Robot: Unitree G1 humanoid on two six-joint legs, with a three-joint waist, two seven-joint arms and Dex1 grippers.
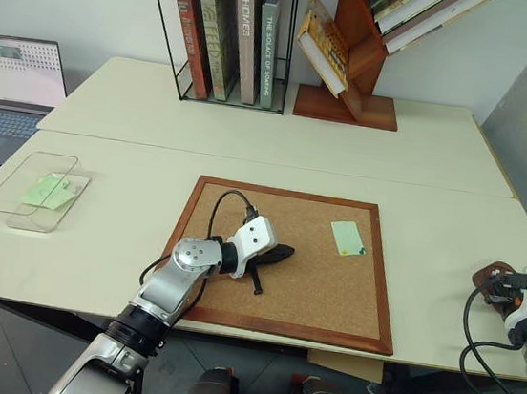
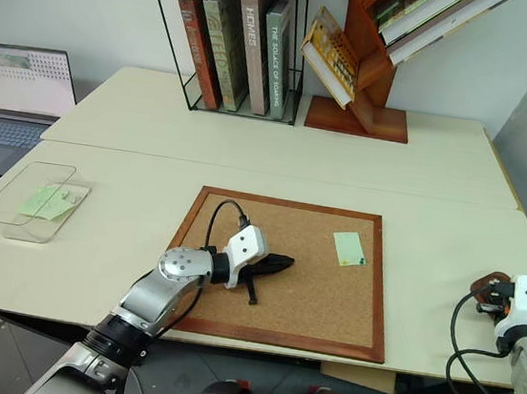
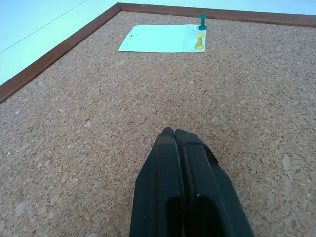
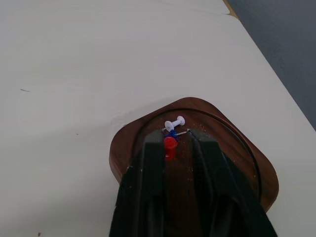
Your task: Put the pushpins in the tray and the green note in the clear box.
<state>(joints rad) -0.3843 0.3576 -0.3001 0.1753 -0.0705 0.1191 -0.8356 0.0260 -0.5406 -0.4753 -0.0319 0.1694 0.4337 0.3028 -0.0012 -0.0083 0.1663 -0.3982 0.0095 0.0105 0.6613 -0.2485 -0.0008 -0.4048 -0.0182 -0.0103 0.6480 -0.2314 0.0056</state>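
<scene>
Green note [image 1: 347, 237] lies flat on cork board [image 1: 229, 323], long axis toward 11 o'clock, two pushpins [image 3: 200, 41] at its corner. Left gripper [image 1: 280, 254] clamped empty; right gripper [image 4: 178, 140] narrowly parted over tray [image 4: 247, 163], red pin [image 4: 170, 143] between the fingers.

Lighting, for you to note: bright, even, from overhead. Shadows soft and short, one under the left gripper [image 1: 280, 254] on the cork board [image 1: 329, 292]. Table [image 4: 74, 74] near-white, slightly washed out. Right gripper [image 4: 177, 143] fingers soft-focused at close range.

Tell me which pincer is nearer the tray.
Right. The right pincer hangs directly over the tray, above the pushpins; the left pincer is above the cork board, far away.
</scene>
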